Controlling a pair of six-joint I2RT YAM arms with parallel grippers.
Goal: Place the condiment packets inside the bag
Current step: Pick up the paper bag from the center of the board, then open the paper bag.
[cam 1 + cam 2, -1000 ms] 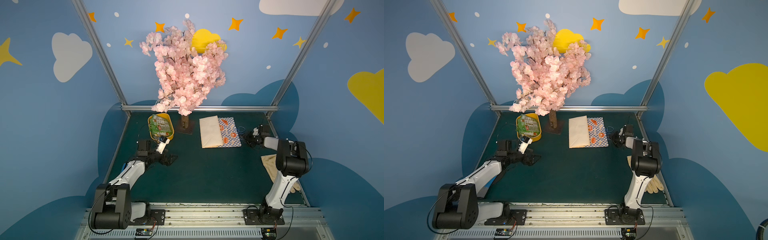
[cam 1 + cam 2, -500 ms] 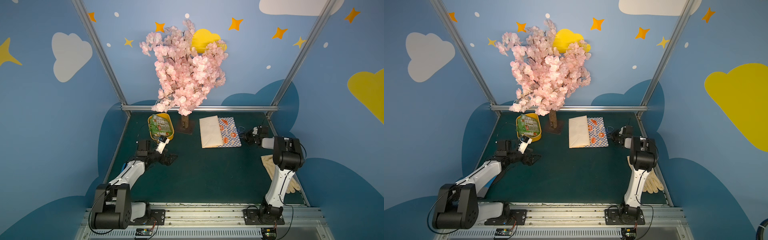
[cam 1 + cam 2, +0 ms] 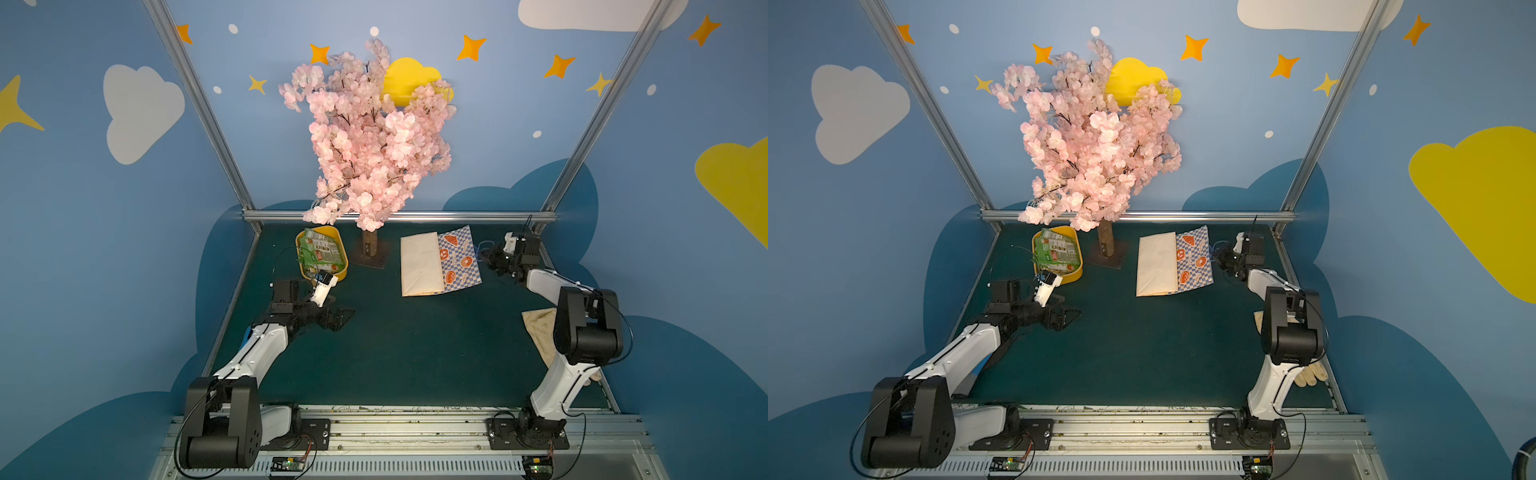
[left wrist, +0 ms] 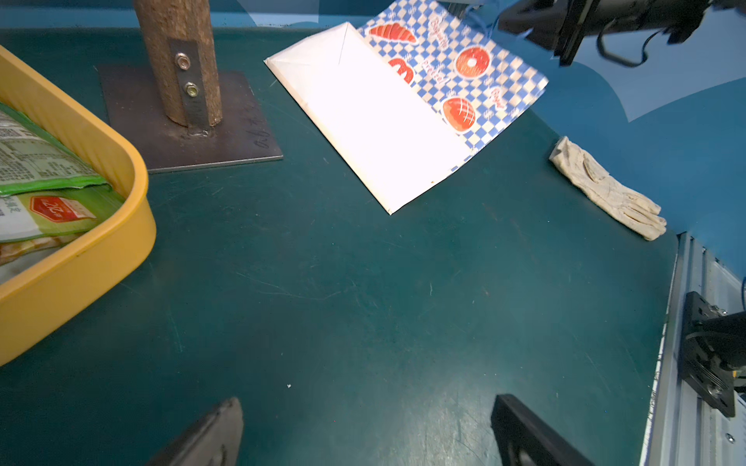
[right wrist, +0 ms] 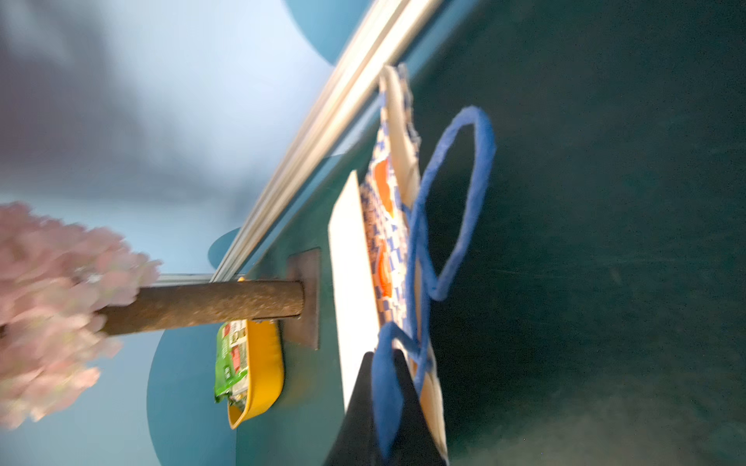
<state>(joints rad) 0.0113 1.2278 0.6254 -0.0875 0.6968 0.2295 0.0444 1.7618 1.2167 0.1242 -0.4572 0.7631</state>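
Note:
The condiment packets (image 3: 321,251) (image 3: 1056,252) are green-and-white sachets heaped in a yellow tray (image 3: 340,269) at the back left; they also show in both wrist views (image 4: 44,183) (image 5: 231,359). The bag (image 3: 435,264) (image 3: 1173,264) (image 4: 379,121) lies on the mat with its checkered right end pulled up, cream underside folded over its checkered print. My right gripper (image 3: 491,258) (image 3: 1222,258) (image 5: 383,357) is at the bag's right end, shut on one blue cord handle (image 5: 385,387). The other handle (image 5: 464,193) loops free. My left gripper (image 3: 340,318) (image 3: 1068,316) (image 4: 367,403) hovers open over bare mat near the tray.
A pink blossom tree with a brown trunk (image 3: 369,246) on a metal base plate (image 4: 189,133) stands between tray and bag. A cream glove (image 3: 539,332) (image 4: 605,189) lies by the right arm. A metal rail (image 3: 399,216) bounds the back.
My right gripper has shut on the bag's blue handle, and has risen. The left arm has barely moved; the bag's right end has lifted.

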